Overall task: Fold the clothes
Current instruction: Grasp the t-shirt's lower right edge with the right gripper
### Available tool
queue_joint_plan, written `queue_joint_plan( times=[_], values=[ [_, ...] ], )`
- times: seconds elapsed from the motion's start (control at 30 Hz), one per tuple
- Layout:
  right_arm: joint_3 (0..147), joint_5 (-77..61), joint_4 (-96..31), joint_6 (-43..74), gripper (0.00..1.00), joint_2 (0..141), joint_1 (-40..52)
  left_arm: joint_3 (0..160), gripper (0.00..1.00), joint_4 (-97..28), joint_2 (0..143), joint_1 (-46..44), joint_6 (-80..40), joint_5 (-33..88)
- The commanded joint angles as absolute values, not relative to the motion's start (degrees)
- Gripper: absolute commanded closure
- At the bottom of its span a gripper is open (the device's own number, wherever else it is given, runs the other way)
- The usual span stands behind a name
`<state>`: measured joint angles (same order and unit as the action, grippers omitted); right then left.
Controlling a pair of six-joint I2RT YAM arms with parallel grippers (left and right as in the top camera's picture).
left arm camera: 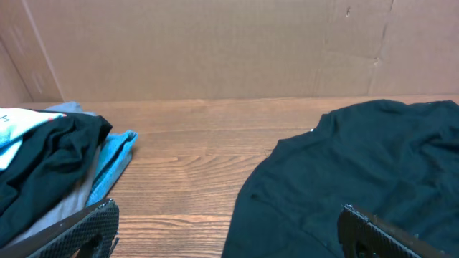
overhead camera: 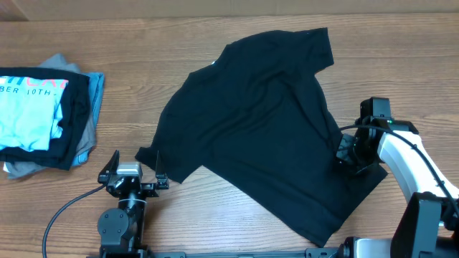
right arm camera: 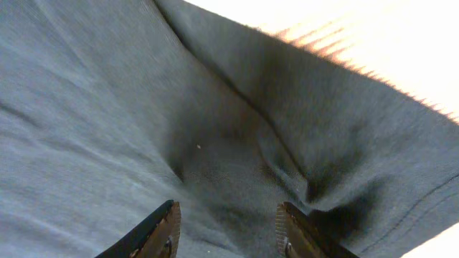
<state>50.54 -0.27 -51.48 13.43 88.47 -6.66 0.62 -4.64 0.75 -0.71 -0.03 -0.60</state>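
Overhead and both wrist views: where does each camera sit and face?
Overhead: above the table, looking down on the black T-shirt; left claw and right claw show.
Left wrist: behind the open left claw, facing a cardboard wall; fingertips show.
Right wrist: close over the T-shirt; right claw tips show.
Shared: overhead and left wrist see the T-shirt and folded pile.

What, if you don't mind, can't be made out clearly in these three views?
- Overhead: the left edge cuts off the clothes stack, so lettering on the light blue T-shirt is incomplete.
- Overhead: the right gripper covers an edge of the black T-shirt.
- Right wrist: glare washes out the table.
- Left wrist: the right edge crops the black T-shirt.
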Motion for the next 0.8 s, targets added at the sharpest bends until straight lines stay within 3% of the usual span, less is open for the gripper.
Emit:
queue_joint_plan(
  times=[0.0,0.33,0.5,0.77],
  values=[
    [48.62,-1.02,-49.17,12.99,0.53,88.79,-6.44,0.36,0.00,-4.47,0.25,-0.36,-0.62,-0.10],
    [44.31,-0.99,-43.31,11.49,0.49,88.79,-6.44,0.36,0.00,-4.47,0.25,-0.36,-0.62,-0.10],
    [44.31,-0.56,-42.81,11.49,0.55,88.79,-6.44,0.36,0.00,-4.47,0.25,-0.36,-0.60,-0.10],
    [44.31,0.05,-42.57,11.51,0.39,88.79,-6.44,0.36,0.00,-4.47,0.25,-0.36,-0.62,-0.10]
  ],
)
